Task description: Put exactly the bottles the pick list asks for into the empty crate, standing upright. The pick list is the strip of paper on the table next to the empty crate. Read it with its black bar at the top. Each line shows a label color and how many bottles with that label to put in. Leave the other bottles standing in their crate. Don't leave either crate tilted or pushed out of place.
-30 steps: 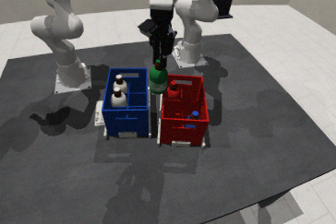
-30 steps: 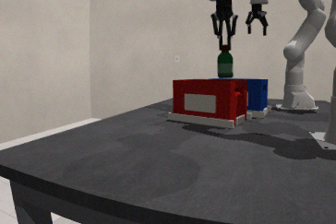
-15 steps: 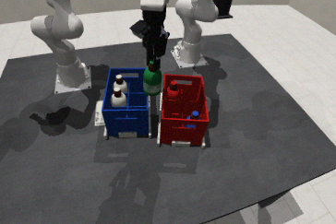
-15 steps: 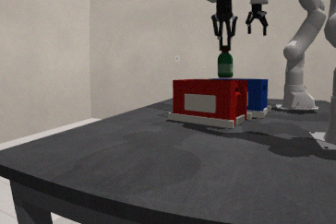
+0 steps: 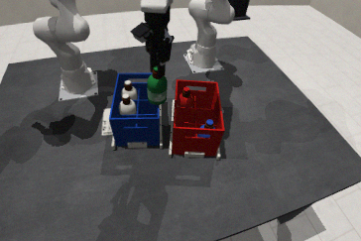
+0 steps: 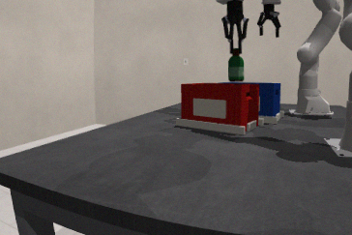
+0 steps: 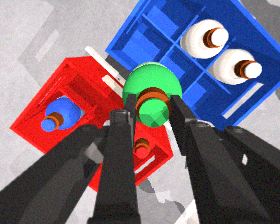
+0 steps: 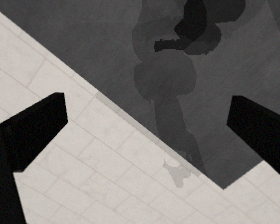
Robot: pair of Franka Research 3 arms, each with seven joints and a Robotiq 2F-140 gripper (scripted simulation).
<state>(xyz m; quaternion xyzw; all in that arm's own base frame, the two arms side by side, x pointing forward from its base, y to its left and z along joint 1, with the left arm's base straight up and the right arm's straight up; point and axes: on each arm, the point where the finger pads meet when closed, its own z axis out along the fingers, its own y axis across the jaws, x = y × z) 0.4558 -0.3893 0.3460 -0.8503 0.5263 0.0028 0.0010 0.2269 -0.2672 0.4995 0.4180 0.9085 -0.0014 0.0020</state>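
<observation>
My left gripper [image 5: 157, 69] [image 6: 236, 52] [image 7: 152, 107] is shut on the neck of a green bottle [image 5: 157, 89] [image 6: 236, 69] [image 7: 152, 80]. The bottle hangs upright above the crates, near the blue crate's side facing the red one. The blue crate [image 5: 136, 137] [image 6: 271, 102] holds two white bottles [image 5: 127, 107] [image 7: 198, 44]. The red crate [image 5: 195, 146] [image 6: 188, 97] holds a red-capped bottle [image 5: 186, 99] [image 7: 142, 150] and a blue bottle [image 5: 209, 126] [image 7: 66, 113]. A paper strip [image 5: 106, 124] lies beside the blue crate, unreadable. My right gripper [image 6: 269, 34] [image 8: 148, 109] is open and empty.
The crates stand side by side, level, with a narrow gap between them and pale strips around their bases. The right gripper is raised well away from them. The table's edge [image 8: 156, 145] shows in the right wrist view.
</observation>
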